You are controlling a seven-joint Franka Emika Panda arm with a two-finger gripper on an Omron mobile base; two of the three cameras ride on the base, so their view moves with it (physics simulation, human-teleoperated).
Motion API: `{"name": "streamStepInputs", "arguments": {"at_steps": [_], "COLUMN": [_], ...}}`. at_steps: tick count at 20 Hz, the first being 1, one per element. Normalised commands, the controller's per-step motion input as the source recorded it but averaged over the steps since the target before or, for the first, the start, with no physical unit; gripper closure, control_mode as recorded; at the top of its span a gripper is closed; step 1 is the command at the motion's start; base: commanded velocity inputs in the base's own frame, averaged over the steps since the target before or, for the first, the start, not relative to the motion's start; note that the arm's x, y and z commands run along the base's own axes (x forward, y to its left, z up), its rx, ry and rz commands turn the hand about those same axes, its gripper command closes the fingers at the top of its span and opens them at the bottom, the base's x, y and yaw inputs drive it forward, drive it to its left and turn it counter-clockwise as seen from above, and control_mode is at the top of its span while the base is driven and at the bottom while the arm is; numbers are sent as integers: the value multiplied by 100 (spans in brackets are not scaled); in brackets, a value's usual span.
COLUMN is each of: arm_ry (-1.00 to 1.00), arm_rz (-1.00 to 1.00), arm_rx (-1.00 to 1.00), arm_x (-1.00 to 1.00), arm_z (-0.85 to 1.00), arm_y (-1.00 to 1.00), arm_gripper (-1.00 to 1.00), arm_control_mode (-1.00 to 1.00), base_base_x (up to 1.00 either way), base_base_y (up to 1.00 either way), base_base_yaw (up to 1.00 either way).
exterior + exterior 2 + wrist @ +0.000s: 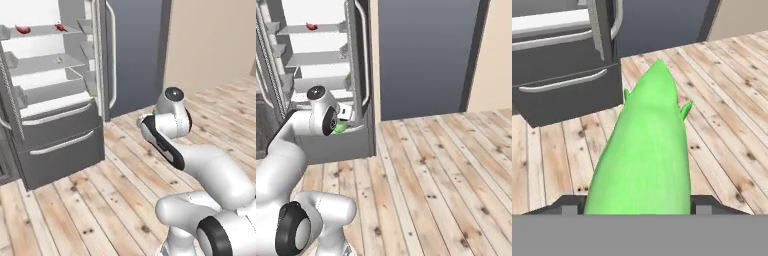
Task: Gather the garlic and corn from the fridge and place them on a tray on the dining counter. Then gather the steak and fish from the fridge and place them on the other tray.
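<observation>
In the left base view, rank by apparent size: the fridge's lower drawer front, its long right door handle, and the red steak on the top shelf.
Largest to smallest, as they look:
1. Dark-grey lower drawer front
2. Long pale vertical door handle
3. Small red flat steak; it sits farthest back, so distance shrinks it further.

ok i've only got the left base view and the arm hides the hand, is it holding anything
observer: yes, the hand view shows the gripper shut on the corn.
operator: is it clear of the fridge
observer: the right base view has the corn in front of the fridge drawers, outside the shelves.
operator: what's past it
observer: the hand view has wood floor beyond the corn's tip.
</observation>
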Motion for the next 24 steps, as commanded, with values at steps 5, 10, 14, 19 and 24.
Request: {"name": "streamStepInputs", "arguments": {"at_steps": [5,10,14,19,24], "arm_ry": [0,0,0,0,0], "arm_rz": [0,0,0,0,0], "arm_rx": [0,0,0,0,0], "arm_x": [0,0,0,0,0], "arm_z": [0,0,0,0,0], "arm_y": [0,0,0,0,0], "arm_gripper": [100,100,100,100,100], "arm_control_mode": [100,100,100,100,100], "base_base_x": [-65,-33,-7,0,3], "base_base_y": [7,13,5,-97,-100], "base_base_yaw": [-73,-64,-48,-4,-1]}}
